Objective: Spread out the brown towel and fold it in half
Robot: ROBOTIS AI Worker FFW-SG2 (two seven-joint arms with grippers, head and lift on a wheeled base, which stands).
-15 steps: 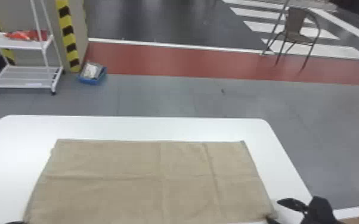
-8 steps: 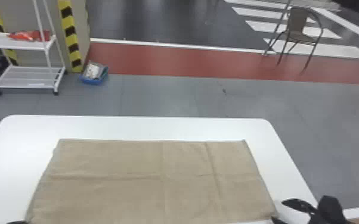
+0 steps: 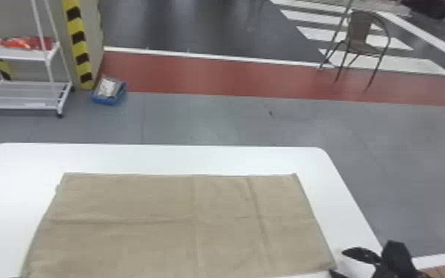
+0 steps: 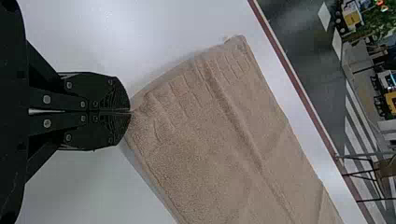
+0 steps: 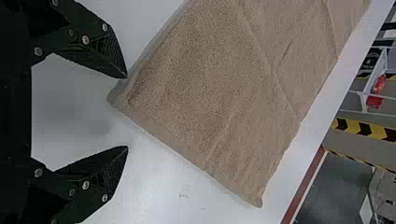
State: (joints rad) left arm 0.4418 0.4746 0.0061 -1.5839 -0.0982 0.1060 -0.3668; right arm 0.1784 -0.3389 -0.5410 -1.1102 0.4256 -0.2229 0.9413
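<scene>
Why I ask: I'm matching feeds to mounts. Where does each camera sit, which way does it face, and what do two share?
Head view: on the robot's head, facing forward and down over the white table and brown towel; the right gripper shows lower right.
Left wrist view: on the left wrist, looking past the left gripper's closed fingers at a towel corner.
Right wrist view: on the right wrist, looking past the right gripper's open fingers at another corner.
Shared: head and right wrist views both catch the white rack.

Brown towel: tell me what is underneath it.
The brown towel lies on the white table, which shows past its far edge and both sides. Whatever is directly beneath is covered and can't be seen.
</scene>
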